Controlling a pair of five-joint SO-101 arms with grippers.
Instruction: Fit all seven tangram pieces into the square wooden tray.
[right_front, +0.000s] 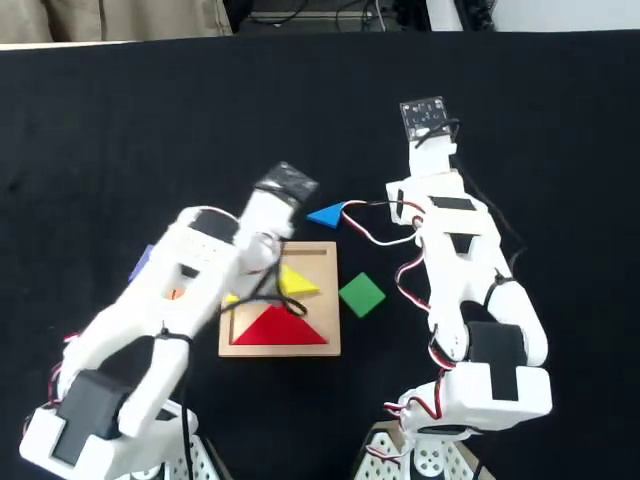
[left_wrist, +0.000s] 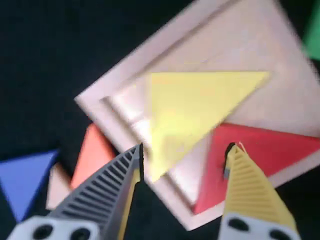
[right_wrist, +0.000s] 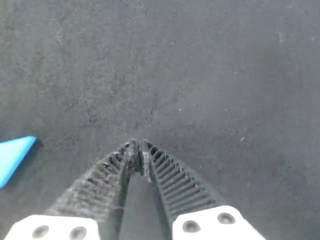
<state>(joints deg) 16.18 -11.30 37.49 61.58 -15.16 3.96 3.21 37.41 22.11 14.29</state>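
Left claw (left_wrist: 184, 150) wide open, empty, over yellow triangle (left_wrist: 195, 105) in tray (left_wrist: 240, 45), beside red triangle (left_wrist: 260, 150). Right claw (right_wrist: 137, 150) pinched shut, empty, near blue triangle (right_wrist: 14, 155). Risk: yellow corner seems to ride rim; push could jam it against red or tip it out.

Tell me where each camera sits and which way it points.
High view: fixed above, looking down over the table; left arm, right arm show.
Left wrist view: on the left arm, looking at the wooden tray; the open left gripper shows.
Right wrist view: on the right arm, facing bare table; the shut right gripper shows.
Shared: high and left wrist, yellow triangle; high and right wrist, light blue triangle.
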